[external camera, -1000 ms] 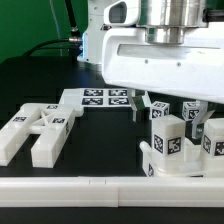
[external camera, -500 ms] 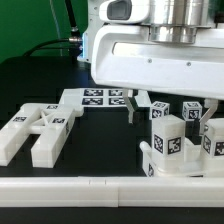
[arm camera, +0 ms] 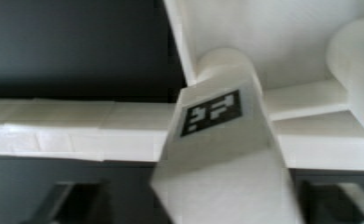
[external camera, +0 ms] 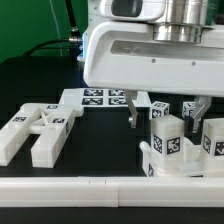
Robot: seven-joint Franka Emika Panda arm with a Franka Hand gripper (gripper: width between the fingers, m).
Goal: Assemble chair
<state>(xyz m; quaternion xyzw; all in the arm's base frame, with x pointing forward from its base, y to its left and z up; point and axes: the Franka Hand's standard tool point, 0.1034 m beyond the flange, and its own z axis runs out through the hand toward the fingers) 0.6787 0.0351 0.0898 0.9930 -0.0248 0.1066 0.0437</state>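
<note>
A: Jaws apart. 2 dark fingers [external camera: 133, 113] straddle 1 upright tagged block [external camera: 170, 138], gripper [external camera: 168, 118] low over it.
B: Touching?
A: No. Wrist view shows a gap on each side of the block.
B: Where is the chair [external camera: 157, 162]?
A: Partly built, that block on top. It stands at the exterior view's right, just behind the white rail [external camera: 90, 188]. Loose tagged parts [external camera: 35, 132] lie on the black table [external camera: 100, 135] at the exterior view's left, well apart from it. Marker board [external camera: 100, 97] sits behind them.

White chair [external camera: 45, 148], black-white tags [external camera: 168, 146], seemingly black table [external camera: 100, 140]
</note>
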